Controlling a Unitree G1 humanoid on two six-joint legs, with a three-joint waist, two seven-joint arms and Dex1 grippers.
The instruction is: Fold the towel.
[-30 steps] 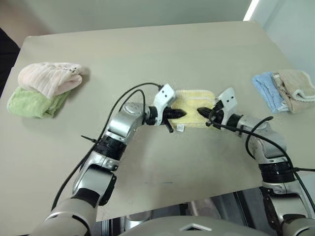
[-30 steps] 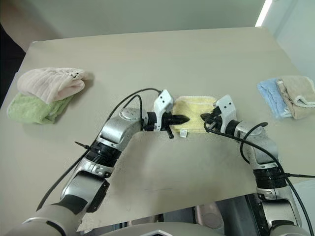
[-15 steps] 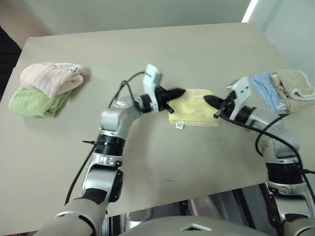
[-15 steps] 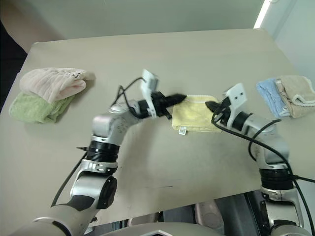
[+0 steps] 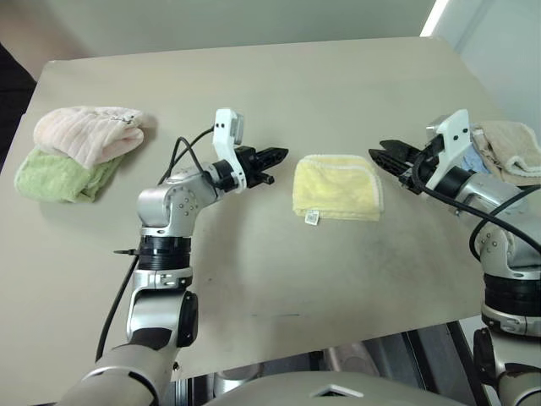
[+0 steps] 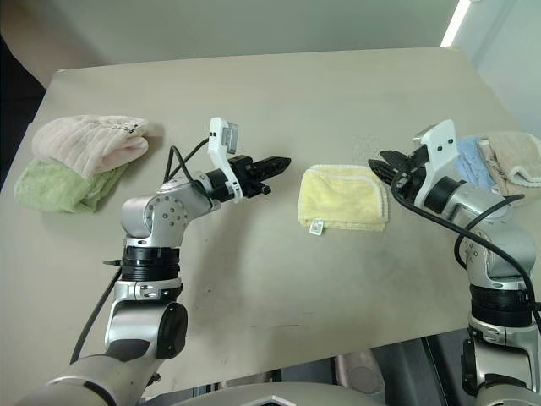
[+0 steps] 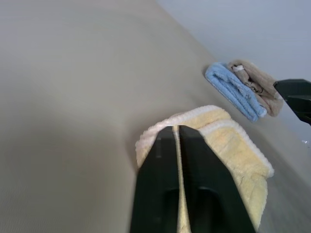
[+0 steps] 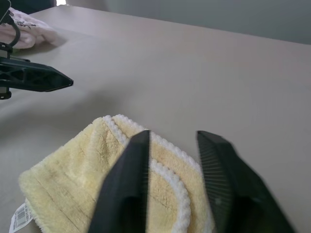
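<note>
Both grippers hang above the table [image 5: 254,76] with nothing in them, one on each side of the towel [image 5: 336,187]. Left gripper [image 5: 277,155] points across at the towel from just off its left edge, fingers [image 7: 160,194] nearly together with only a thin slit between them, so basically closed on air. Right gripper [image 5: 382,153] faces back from the towel's right side, tips near its far right corner, and its fingers [image 8: 126,189] stand clearly apart, released, not touching the cloth.

Between the two sits the towel itself, pale yellow, folded into a squarish pad lying flat on the table, with a white beaded hem along its far and right edges. Its little white tag [image 5: 311,217] sticks out at the near edge, closer to the left gripper's side.

Out past the right gripper, just behind its wrist, there's a folded blue towel [image 6: 473,161] with a beige towel [image 5: 509,145] beside it, the two touching. Way out beyond the left arm, at the table's far left edge, a pink towel [image 5: 86,133] is piled on top of a green towel [image 5: 52,176].
</note>
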